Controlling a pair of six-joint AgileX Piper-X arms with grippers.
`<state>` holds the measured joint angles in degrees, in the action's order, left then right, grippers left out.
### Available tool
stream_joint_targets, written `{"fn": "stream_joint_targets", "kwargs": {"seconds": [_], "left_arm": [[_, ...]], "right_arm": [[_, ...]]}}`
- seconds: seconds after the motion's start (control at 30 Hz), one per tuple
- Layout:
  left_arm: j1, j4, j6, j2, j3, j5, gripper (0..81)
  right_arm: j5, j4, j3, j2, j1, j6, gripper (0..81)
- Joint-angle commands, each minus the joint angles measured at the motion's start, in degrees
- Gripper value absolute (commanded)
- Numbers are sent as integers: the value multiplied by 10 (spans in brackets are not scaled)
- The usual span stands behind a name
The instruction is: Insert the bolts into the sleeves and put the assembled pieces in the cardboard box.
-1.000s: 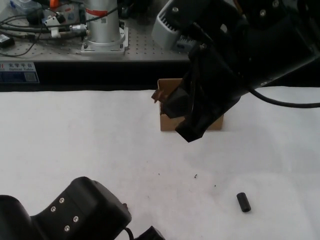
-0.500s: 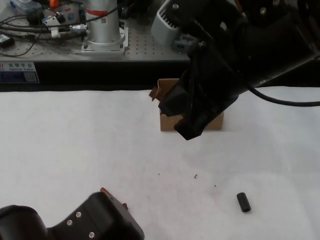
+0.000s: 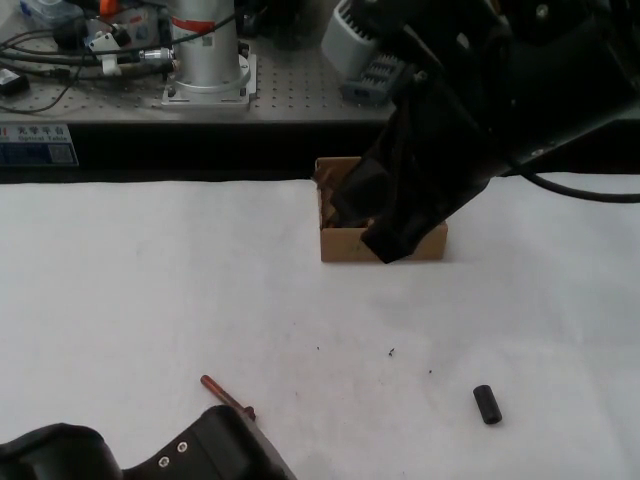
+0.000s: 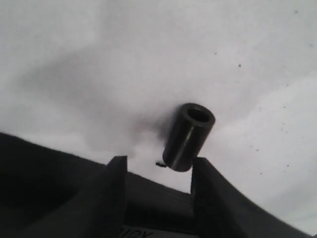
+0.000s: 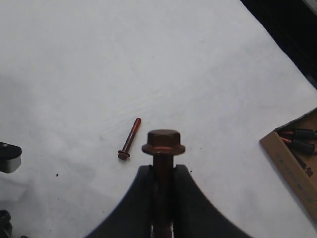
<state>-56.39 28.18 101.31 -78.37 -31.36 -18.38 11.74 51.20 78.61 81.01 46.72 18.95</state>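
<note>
**Bolt in grip, sleeve not yet picked up**

A loose bolt lies at left on the white cloth. The left gripper, fingers spread, frames a black sleeve lying just ahead. By the cardboard box, the right gripper clamps a copper bolt. Best pinch the sleeve's sides, leaving its bore clear.

1. Bench cover: white cloth, matt, faintly fuzzy.
2. Sleeve: black, smooth, soft sheen; metal or plastic, can't tell.
3. Held bolt: coppery metal, dull, slightly tarnished.
4. Loose bolt: same coppery metal, matt.
5. Cardboard box: brown paperboard, matt, raw cut edge.
6. Right gripper, left gripper: black plastic, matt.
7. Rear plate: drilled metal, dull grey; post: brushed metal, shiny.
</note>
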Motion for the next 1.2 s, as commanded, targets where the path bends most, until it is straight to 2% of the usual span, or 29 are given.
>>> {"fn": "stream_joint_targets", "kwargs": {"seconds": [0.0, 0.33, 0.6, 1.17], "left_arm": [[-3, -17, 18, -9, -11, 27, 295], [-3, -46, 6, -80, -49, 7, 297], [-3, -18, 6, -87, -50, 1, 297], [-1, 23, 8, -87, -50, 40, 297]], "right_arm": [[23, -6, 2, -8, -6, 2, 22], [26, -1, 2, -9, -7, 2, 22], [26, 11, 2, -9, -7, 4, 22], [34, 18, 1, -29, -7, 4, 22]]}}
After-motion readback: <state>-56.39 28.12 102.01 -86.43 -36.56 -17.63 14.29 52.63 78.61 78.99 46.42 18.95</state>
